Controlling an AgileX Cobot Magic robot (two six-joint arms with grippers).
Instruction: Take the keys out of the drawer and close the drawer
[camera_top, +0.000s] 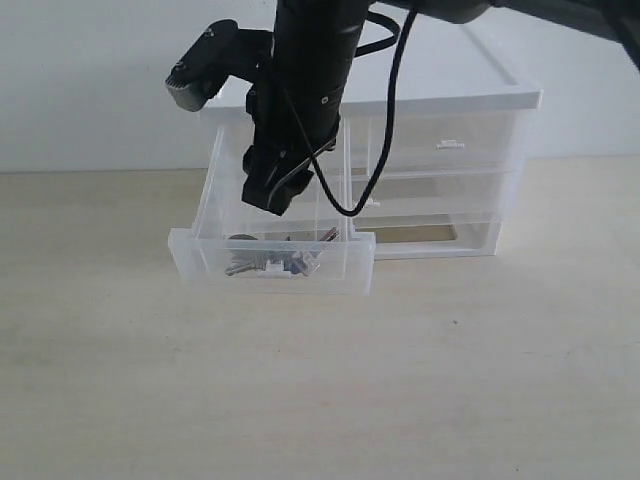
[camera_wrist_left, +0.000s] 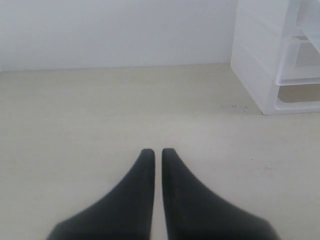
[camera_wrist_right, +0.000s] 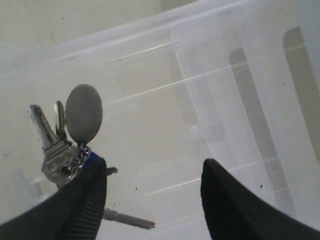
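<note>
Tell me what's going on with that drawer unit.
The right arm is reaching down into the pulled-out upper left drawer of the drawer unit. Its end effector is open right by the keys, which lie on the drawer floor, not gripped yet. The left end effector is shut and hangs over the bare table, off to the side of the unit.

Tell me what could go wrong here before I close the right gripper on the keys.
1. The keys lie mostly beside one finger of the open right gripper, not between the fingers, so closing may miss or just nudge them.
2. The drawer is pulled far out; pressing down might tip it.
3. The arm's loose cable hangs near the unit and could snag.
</note>
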